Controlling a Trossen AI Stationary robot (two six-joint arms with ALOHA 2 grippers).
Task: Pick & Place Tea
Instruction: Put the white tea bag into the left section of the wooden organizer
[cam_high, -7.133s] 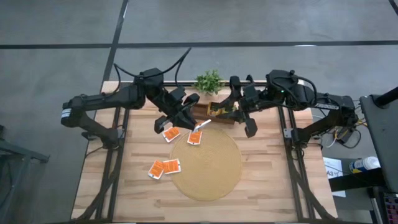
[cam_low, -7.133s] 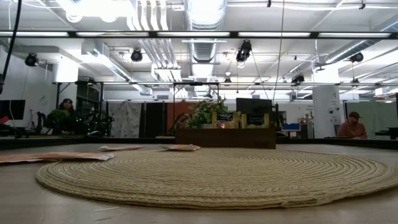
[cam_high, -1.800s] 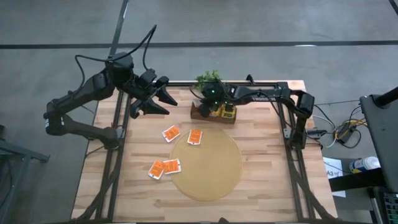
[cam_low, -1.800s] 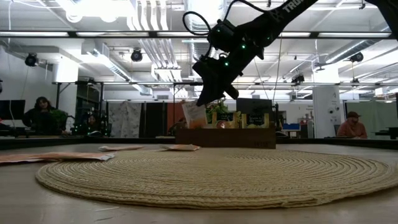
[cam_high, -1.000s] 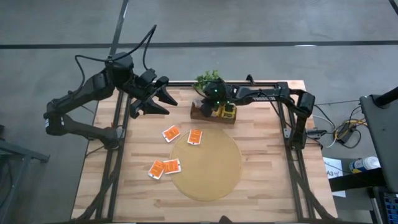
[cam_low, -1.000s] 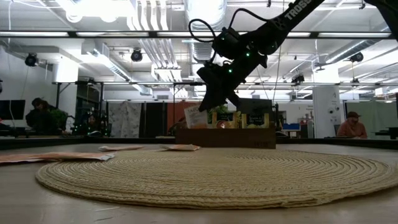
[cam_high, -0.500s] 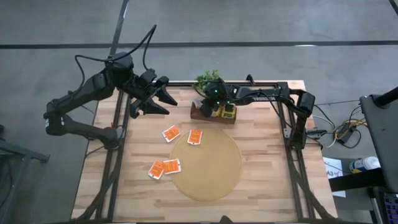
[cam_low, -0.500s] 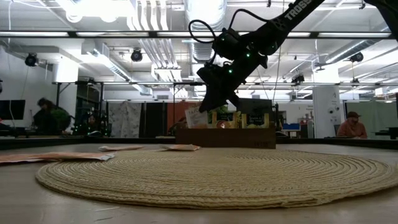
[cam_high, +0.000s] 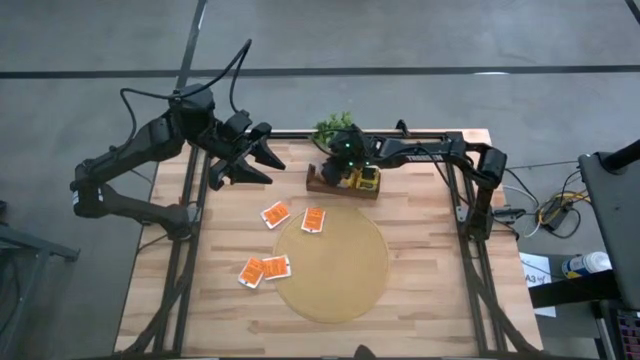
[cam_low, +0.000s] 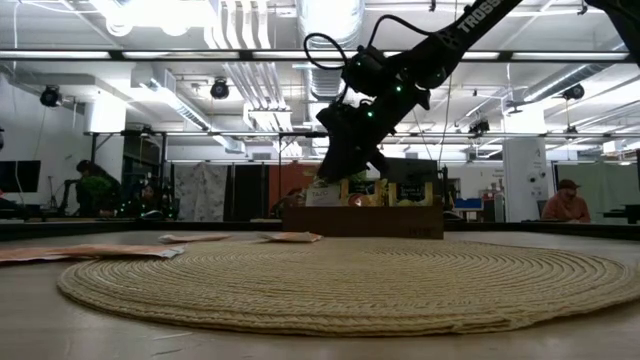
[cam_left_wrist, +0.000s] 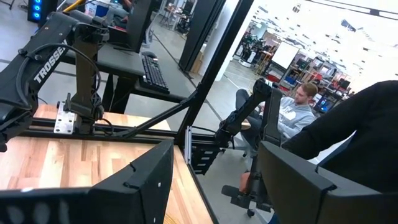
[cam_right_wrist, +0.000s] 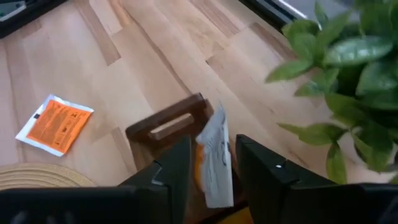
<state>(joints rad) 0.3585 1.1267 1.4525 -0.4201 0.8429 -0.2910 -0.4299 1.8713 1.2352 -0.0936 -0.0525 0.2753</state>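
Several orange tea packets lie flat on the table, two (cam_high: 275, 214) (cam_high: 314, 220) by the round woven mat (cam_high: 331, 265) and two (cam_high: 264, 269) at its left. One more tea packet (cam_right_wrist: 216, 158) stands on edge in the left end of the dark wooden box (cam_high: 345, 182), reaching just above its rim (cam_low: 322, 193). My right gripper (cam_right_wrist: 211, 155) slants down over that end, open, one finger on each side of the packet; no touch shows. My left gripper (cam_high: 265, 155) hangs open and high over the far left corner, with nothing between its fingers (cam_left_wrist: 214, 180).
A small green plant (cam_high: 335, 128) stands right behind the box, close to my right gripper. Yellow packets (cam_high: 366, 180) fill the box's right part. The mat covers the table's middle. People sit in the room beyond the table (cam_low: 568, 200).
The tea packet under my right gripper has sunk lower into the box's left end and shows less above the rim than a second ago. Both arms have moved since the earliest pictures.
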